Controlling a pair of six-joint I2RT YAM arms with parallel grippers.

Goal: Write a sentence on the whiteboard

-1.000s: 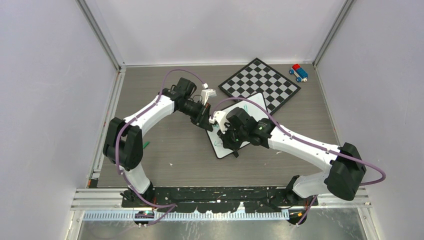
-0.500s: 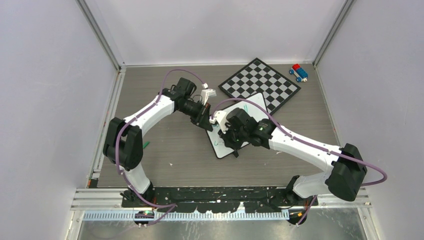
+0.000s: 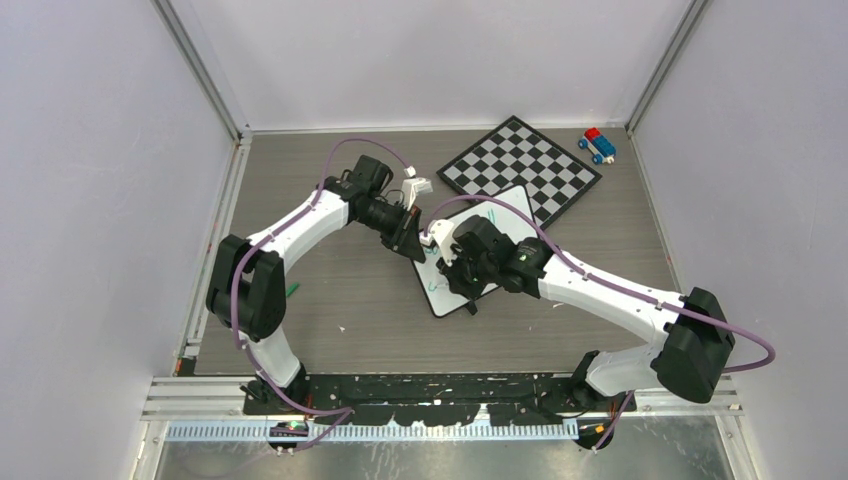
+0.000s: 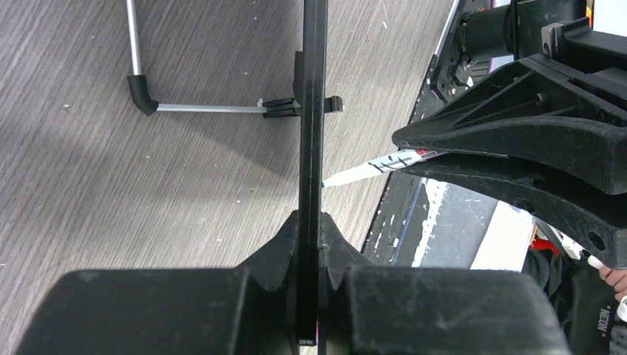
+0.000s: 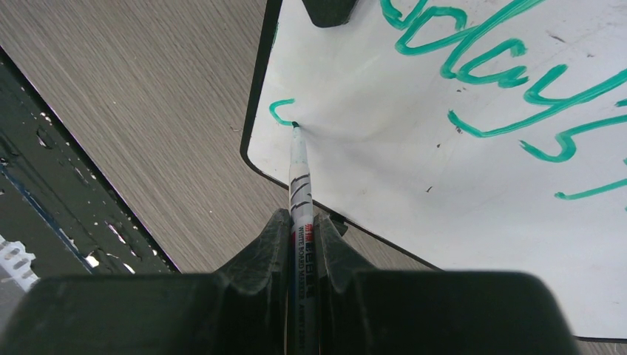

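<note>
Right wrist view: the right hand (image 5: pixel 299 225) grips a marker (image 5: pixel 299 170), tip on the whiteboard (image 5: pixel 414 207) (green sentence (image 5: pixel 480 63) partly written); left hand (image 4: pixel 310 225) clamps the board's edge.

Top external: fixed high behind the near edge, looking down over the whole table (image 3: pixel 330 300). Left wrist: very close, sighting edge-on along the whiteboard (image 4: pixel 311 89). Right wrist: close above that whiteboard's face, looking down the marker (image 5: pixel 299 174). Shared by all three: whiteboard; by both wrists: marker.

green sentence (image 5: pixel 510 74), white whiteboard (image 5: pixel 414 170), black-and-white checkered chessboard (image 3: pixel 520 160)
</note>
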